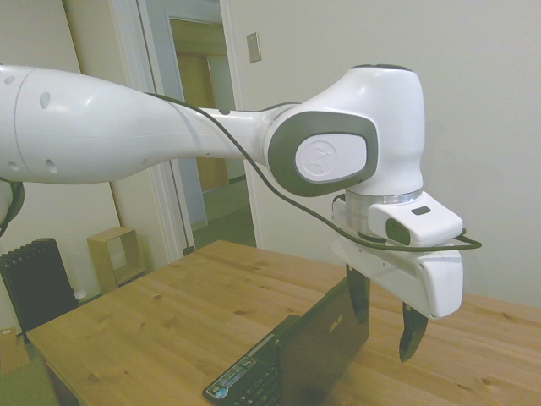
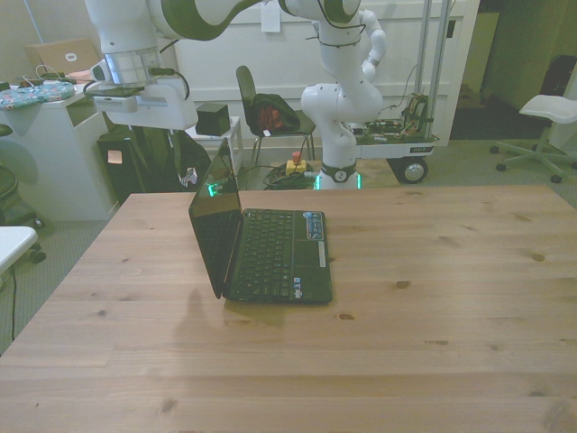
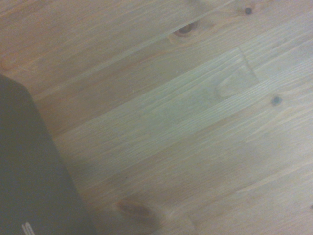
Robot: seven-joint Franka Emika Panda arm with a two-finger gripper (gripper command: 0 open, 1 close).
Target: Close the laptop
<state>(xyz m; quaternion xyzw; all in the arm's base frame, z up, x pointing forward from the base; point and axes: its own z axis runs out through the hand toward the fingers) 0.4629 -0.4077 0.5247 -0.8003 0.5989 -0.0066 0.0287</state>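
Laptop [image 1: 317, 342] open, base cut off in side view; gripper [image 1: 385, 317] spread wide w/ nothing held, behind lid.

My claw [image 1: 385, 320] has a smooth, glossy white plastic housing and dark matt fingers [image 1: 412, 331]. The laptop [image 2: 261, 244] is black: its lid looks matt, its screen glossy and reflective. The surface [image 2: 433, 298] is pale wood with visible grain and dark knots, lightly sheened.

A knotty wooden table [image 2: 433, 271] carries one thing only: the open black laptop [image 2: 270, 253], resting nearer the front view's left edge, lid upright.
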